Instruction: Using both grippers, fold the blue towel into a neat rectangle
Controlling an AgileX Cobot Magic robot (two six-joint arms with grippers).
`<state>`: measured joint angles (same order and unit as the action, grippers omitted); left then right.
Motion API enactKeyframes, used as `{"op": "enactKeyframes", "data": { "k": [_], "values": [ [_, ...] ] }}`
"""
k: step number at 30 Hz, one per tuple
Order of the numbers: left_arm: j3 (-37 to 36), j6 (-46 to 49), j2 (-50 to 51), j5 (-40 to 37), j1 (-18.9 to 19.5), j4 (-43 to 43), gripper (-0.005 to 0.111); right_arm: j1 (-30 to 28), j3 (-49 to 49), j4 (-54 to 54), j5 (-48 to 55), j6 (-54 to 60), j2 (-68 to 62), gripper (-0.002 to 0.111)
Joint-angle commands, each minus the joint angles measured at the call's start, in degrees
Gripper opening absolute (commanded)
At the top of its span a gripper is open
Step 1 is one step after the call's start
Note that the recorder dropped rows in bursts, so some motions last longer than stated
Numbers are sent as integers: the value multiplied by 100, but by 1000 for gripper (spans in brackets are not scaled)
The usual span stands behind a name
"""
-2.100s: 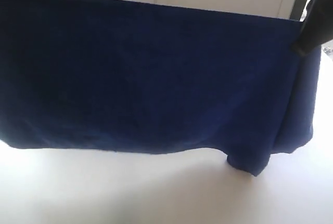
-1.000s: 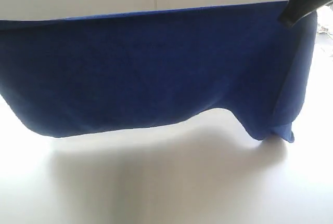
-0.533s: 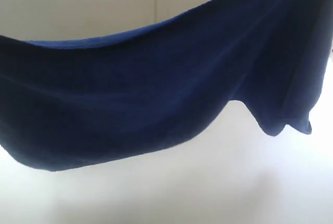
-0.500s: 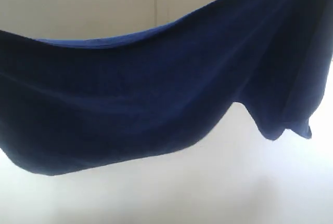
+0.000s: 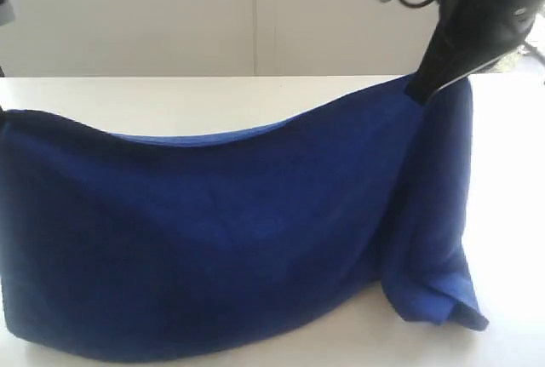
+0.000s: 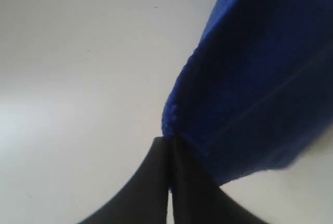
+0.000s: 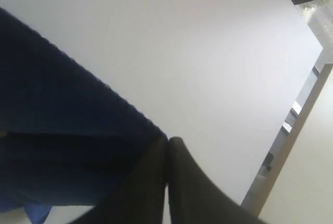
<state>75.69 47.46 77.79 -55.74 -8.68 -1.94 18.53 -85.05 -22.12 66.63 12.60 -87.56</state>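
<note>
The blue towel (image 5: 238,239) hangs as a wide sheet across the exterior view, its lower edge resting on the white table (image 5: 213,99). My right gripper (image 5: 423,90) is shut on the towel's upper right corner, held higher than the left side. A folded tail of cloth droops to the table below it. In the right wrist view the closed jaws (image 7: 167,142) pinch the towel (image 7: 62,146) edge. In the left wrist view my left gripper (image 6: 169,143) is shut on the towel (image 6: 255,83) corner. In the exterior view the left gripper itself is out of frame at the left edge.
A white wall with a vertical seam (image 5: 254,18) stands behind the table. A dark frame and doorway-like gap (image 7: 291,125) show beyond the table edge in the right wrist view.
The towel has come down from hanging high in the air; its lower edge now lies on the table. The right gripper and the far table surface have come into view above it.
</note>
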Motion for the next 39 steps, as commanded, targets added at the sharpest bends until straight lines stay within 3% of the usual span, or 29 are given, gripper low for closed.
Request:
{"op": "enactKeyframes", "data": {
  "k": [1,6,11,14,18,21,26,30,34,36,38,39],
  "values": [
    [-351,27,860,1784,54,27,0,-262,26,-326,-1039,-192,-846,0],
    [-530,27,1956,3895,65,65,0,-495,26,-952,-2404,-827,-1750,0],
    [-530,33,2870,5408,65,65,4,-615,26,-1387,-3694,-1143,-2422,0],
    [-530,33,3266,5740,65,65,21,-620,26,-1387,-3978,-1143,-2725,5],
    [-530,-32,3553,5973,65,49,56,-643,26,-1686,-4002,-1433,-2920,31],
    [-530,-128,3550,6340,65,49,69,-656,14,-2493,-3968,-2261,-2918,49],
    [-530,-128,3244,6974,65,-85,68,-656,-198,-3586,-3229,-3087,-2818,53],
    [-530,-179,2837,7053,55,-138,68,-656,-392,-3477,-2198,-3121,-2600,52],
    [-530,-1345,2387,6558,-112,-221,67,-656,-430,-2735,-1732,-3027,-2267,46],
    [-530,-1933,2248,5927,-346,-221,57,-668,-430,-1914,-1629,-2318,-2105,36],
    [-530,-2054,2220,5264,-682,-221,37,-771,-430,-896,-1498,-1573,-1955,27],
    [-490,-2021,2220,4850,-871,-211,22,-856,-430,-320,-1425,-1140,-1878,24]
  ]
}}
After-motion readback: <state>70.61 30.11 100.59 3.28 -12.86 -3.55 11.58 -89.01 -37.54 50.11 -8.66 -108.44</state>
